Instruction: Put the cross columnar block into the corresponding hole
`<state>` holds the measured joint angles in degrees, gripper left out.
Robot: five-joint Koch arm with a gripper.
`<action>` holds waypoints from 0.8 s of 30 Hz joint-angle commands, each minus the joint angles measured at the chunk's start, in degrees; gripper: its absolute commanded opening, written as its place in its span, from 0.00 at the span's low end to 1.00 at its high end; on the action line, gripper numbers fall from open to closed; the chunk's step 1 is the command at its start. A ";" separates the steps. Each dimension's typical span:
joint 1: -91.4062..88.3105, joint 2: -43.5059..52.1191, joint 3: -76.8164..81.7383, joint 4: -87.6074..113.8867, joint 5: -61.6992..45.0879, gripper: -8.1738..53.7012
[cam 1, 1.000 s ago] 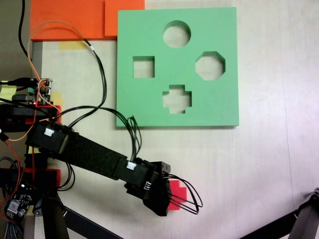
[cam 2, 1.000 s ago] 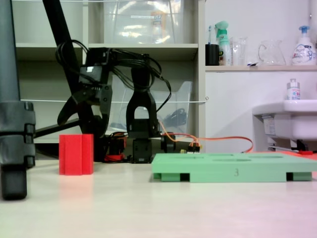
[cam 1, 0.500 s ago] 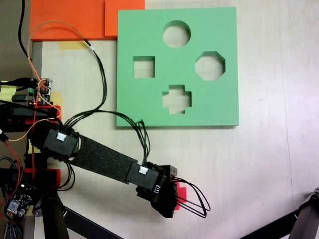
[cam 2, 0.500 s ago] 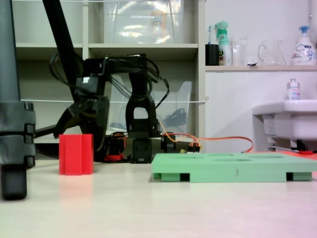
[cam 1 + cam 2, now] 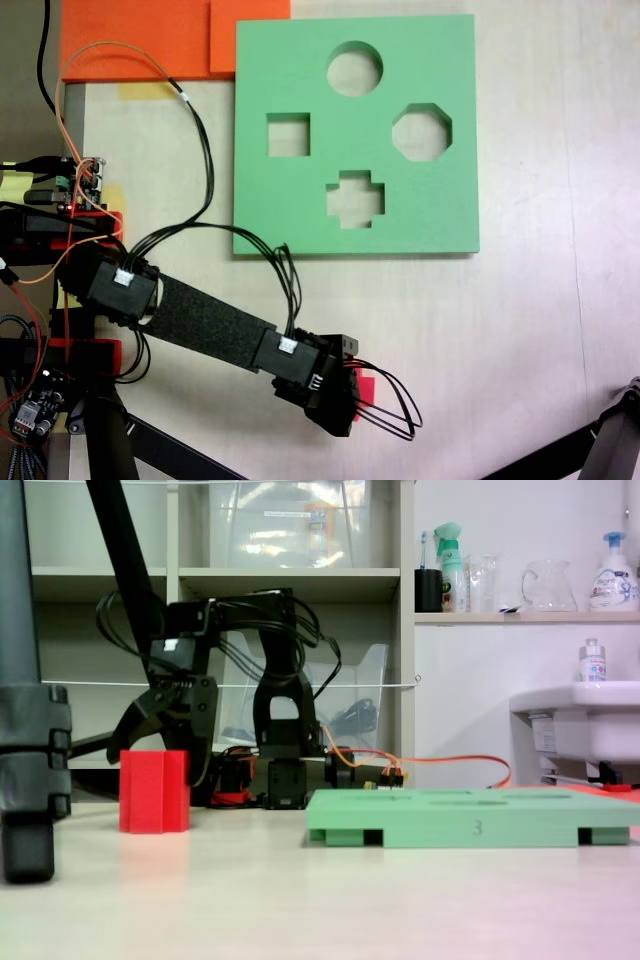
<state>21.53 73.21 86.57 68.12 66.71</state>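
Matt foam green board (image 5: 420,215)

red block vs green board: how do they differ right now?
Colour: the red block is bright red, the green board pale green. Shape: in the side fixed view the block stands tall and narrow, the board lies flat and wide. Fill: the block looks solid; the board has four cutouts, including a plus-shaped hole. Access: the arm covers most of the block from above; the board lies uncovered. Both rest on the table.

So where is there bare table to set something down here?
Free: right of the green board, and the strip between its near edge and the red block. Crowded: the left side in the top-down fixed view, with arm base, cables and orange pads.
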 commanded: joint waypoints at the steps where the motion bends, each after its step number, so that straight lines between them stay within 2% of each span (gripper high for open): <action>1: 0.09 1.23 1.93 3.52 0.09 0.52; 7: -4.66 11.51 1.67 10.99 3.16 0.35; 17: -23.12 21.71 -7.65 16.44 17.31 0.35; 24: -40.17 18.81 -12.83 12.57 36.30 0.35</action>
<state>-15.56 91.58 78.93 82.44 98.44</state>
